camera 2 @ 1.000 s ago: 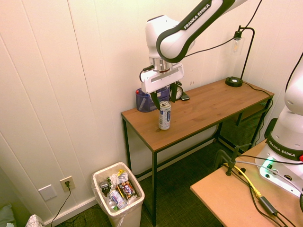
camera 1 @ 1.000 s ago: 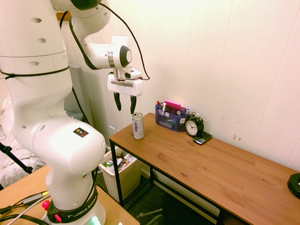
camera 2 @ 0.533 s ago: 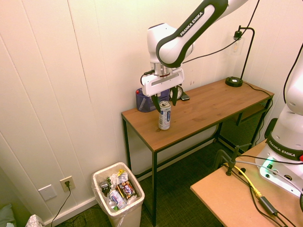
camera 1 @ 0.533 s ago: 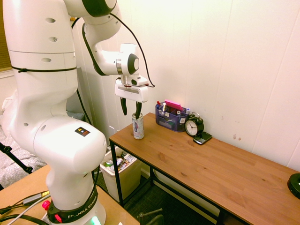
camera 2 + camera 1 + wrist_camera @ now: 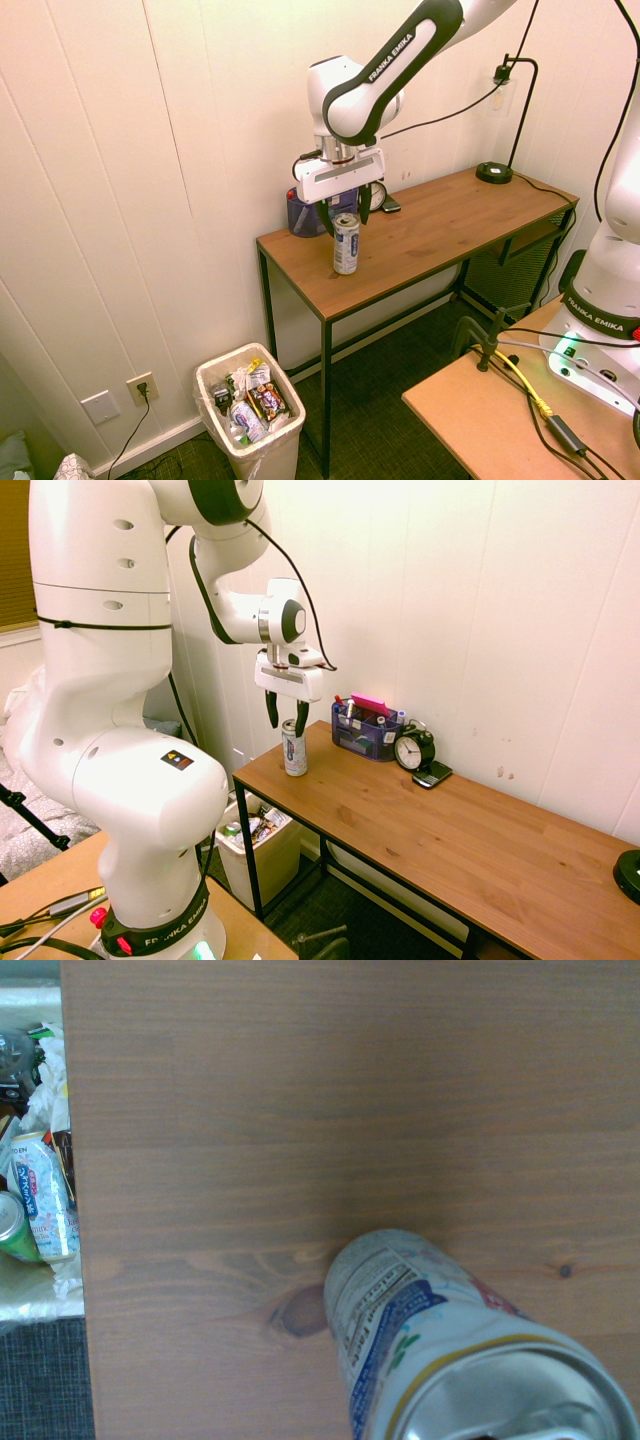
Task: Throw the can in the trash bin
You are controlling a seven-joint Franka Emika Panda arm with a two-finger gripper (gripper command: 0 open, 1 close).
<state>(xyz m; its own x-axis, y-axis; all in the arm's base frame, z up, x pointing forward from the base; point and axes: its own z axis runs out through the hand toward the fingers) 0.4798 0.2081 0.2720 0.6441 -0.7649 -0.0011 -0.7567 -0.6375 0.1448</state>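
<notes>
The slim silver-white can (image 5: 293,750) (image 5: 346,245) stands upright near the left end of the wooden desk (image 5: 450,830). My gripper (image 5: 286,718) (image 5: 345,215) hangs open right over it, one finger on each side of the can's top and not closed on it. In the wrist view the can (image 5: 450,1350) fills the lower right, shiny top towards the camera. The beige trash bin (image 5: 270,865) (image 5: 272,458), lined with a bag and holding wrappers and cans, stands on the floor beside and below that end of the desk. Its contents (image 5: 30,1200) show past the desk edge in the wrist view.
Behind the can, against the wall, sit a blue desk organiser (image 5: 365,730), a black alarm clock (image 5: 413,750) and a phone (image 5: 432,774). A black lamp base (image 5: 492,172) stands at the desk's far end. The white panelled wall runs close behind.
My gripper has come down and shifted over the can, from above and beside it to straddling its top. The can has not moved.
</notes>
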